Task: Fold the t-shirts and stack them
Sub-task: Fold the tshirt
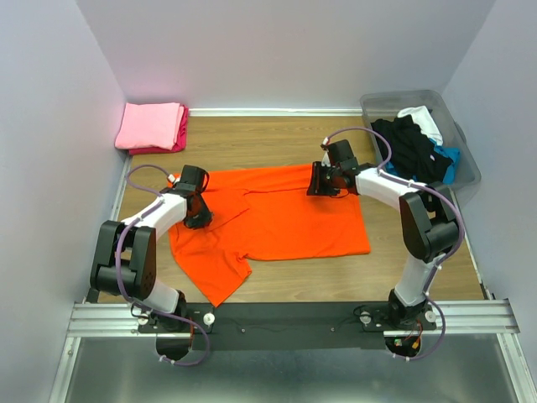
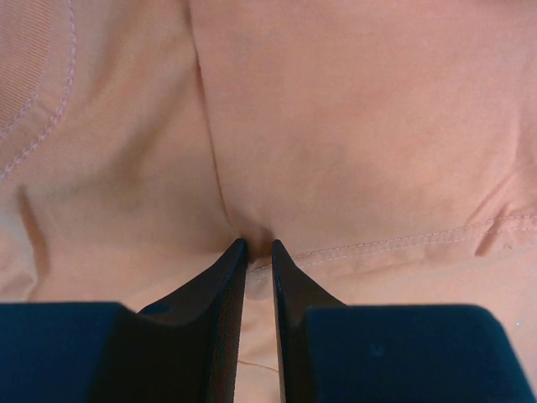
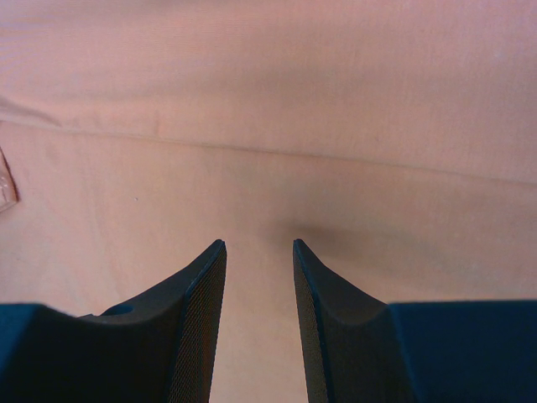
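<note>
Orange shirt (image 1: 277,218) mid-fold
Top: it lies long left-right, left gripper (image 1: 198,217) at its left end, right gripper (image 1: 323,186) at its far edge. Left wrist: jaws nearly closed, over cloth. Right wrist: jaws half apart, empty.

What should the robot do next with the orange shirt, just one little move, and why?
Probably close the right gripper on the orange t-shirt. Its fingers stand apart over flat cloth, while the left gripper looks nearly closed on a pucker of it. Then both could lift together.
</note>
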You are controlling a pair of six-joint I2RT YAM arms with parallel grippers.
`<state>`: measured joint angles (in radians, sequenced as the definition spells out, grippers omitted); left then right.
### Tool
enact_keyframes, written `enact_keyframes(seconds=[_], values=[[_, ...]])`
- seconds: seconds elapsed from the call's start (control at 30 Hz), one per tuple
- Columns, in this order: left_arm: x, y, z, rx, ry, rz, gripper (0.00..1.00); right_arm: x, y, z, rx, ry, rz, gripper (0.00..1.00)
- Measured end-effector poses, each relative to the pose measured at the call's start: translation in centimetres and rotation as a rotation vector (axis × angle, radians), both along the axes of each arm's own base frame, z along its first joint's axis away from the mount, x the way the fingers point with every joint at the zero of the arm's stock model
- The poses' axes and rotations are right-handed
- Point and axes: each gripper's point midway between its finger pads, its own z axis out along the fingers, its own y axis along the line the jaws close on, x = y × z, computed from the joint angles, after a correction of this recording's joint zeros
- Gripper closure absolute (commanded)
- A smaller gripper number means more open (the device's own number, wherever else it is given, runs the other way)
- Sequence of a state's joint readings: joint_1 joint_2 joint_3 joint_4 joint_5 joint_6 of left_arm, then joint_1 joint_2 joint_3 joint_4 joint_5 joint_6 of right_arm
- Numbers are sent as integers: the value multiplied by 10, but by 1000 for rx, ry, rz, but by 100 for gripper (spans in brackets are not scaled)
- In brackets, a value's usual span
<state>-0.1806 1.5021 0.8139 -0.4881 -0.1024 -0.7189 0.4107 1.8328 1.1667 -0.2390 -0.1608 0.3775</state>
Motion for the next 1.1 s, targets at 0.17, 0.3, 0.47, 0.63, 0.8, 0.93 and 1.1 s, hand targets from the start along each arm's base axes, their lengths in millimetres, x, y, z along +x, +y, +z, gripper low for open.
enact_keyframes(seconds=[0.17,0.3,0.47,0.63,0.8,0.93,1.1], values=[[2,-5,4,-4,-2,-14,74,-1,-2,-2,-9,1,-6,55],[2,-8,4,-6,1,-24,80,-1,-3,-3,-13,2,-8,55],[0,-9,4,-4,10,-29,93,-1,-3,-3,-14,3,-9,55],[-1,-10,4,-5,16,-31,100,-1,-3,-3,-14,3,-9,55],[-4,-10,4,-8,27,-33,100,-1,-3,-3,-14,3,-9,55],[-9,-13,4,-22,48,-37,100,-1,-3,-3,-14,3,-9,55],[-10,-17,8,-42,55,-45,100,-1,-3,-3,-14,3,-9,55]])
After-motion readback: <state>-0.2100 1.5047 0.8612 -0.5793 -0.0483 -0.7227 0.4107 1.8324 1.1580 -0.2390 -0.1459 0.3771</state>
